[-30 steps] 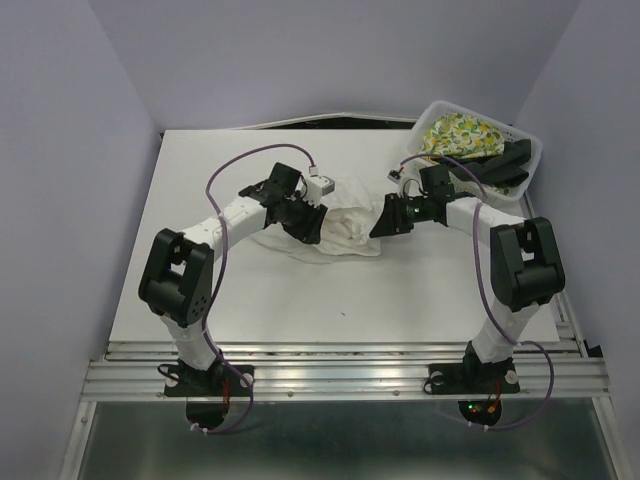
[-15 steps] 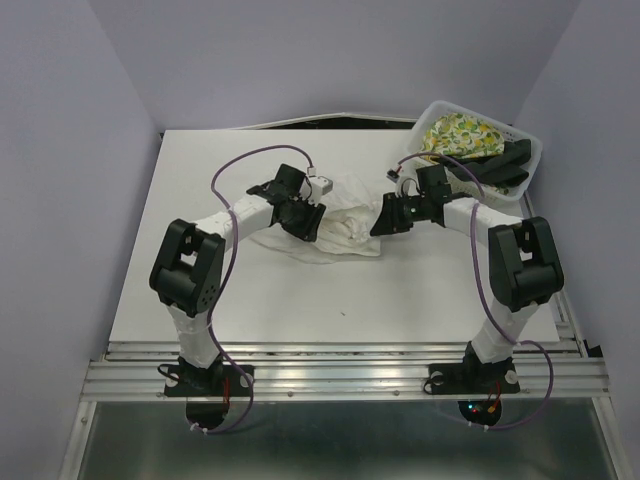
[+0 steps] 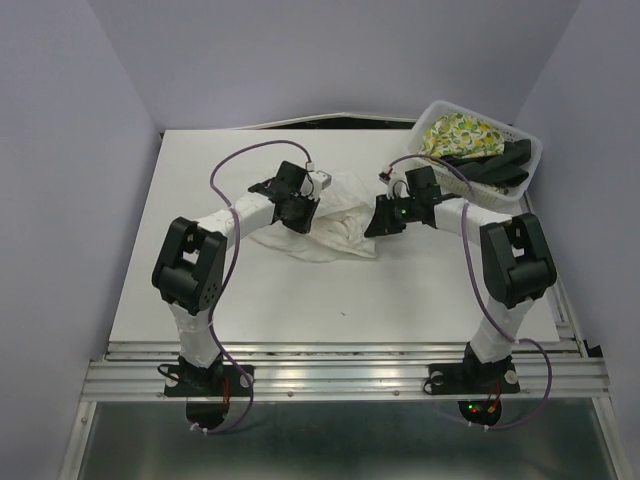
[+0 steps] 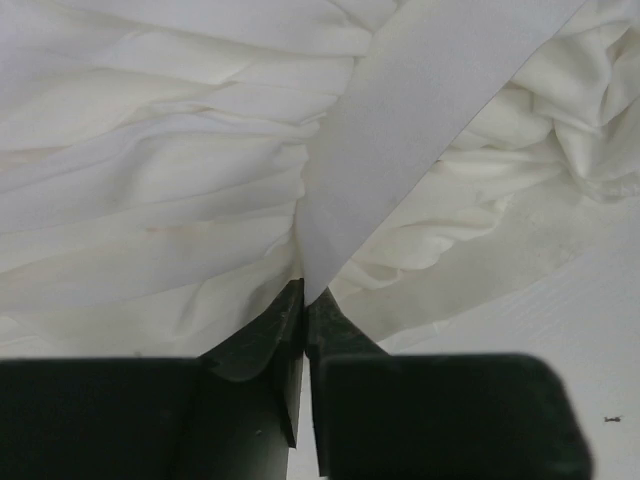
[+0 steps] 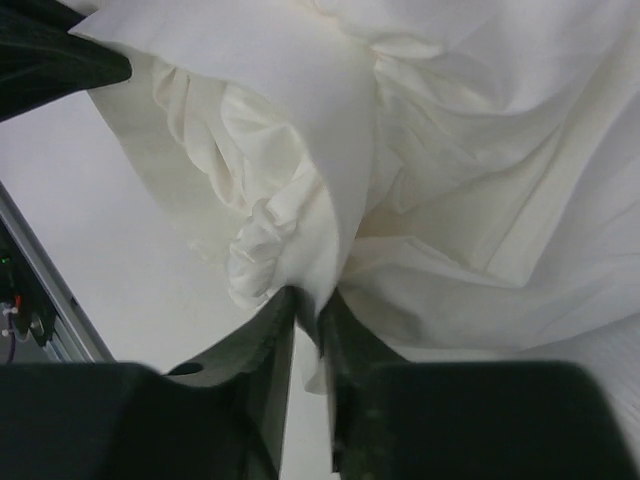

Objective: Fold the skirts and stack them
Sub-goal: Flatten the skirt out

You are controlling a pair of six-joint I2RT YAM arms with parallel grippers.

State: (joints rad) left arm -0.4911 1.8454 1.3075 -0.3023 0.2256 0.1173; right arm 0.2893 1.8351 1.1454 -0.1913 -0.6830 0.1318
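The plain white skirt (image 3: 340, 215) lies crumpled on the table between my two arms. My left gripper (image 3: 303, 213) is shut on its left edge; in the left wrist view (image 4: 304, 296) a flat fold of white cloth (image 4: 400, 130) is pinched between the black fingers. My right gripper (image 3: 381, 218) is shut on the skirt's right edge; in the right wrist view (image 5: 310, 305) a bunched fold (image 5: 300, 220) runs into the closed jaws. The lemon-print skirt (image 3: 455, 133) and the black skirt (image 3: 500, 166) lie in the basket.
A white mesh basket (image 3: 530, 150) stands at the table's back right corner, close behind my right arm. The white table (image 3: 350, 300) ends at a metal rail at the front. Purple cables loop over both arms.
The left gripper has moved slightly toward the back of the table with the white skirt in it. The skirt has shifted and stretched a little with it.
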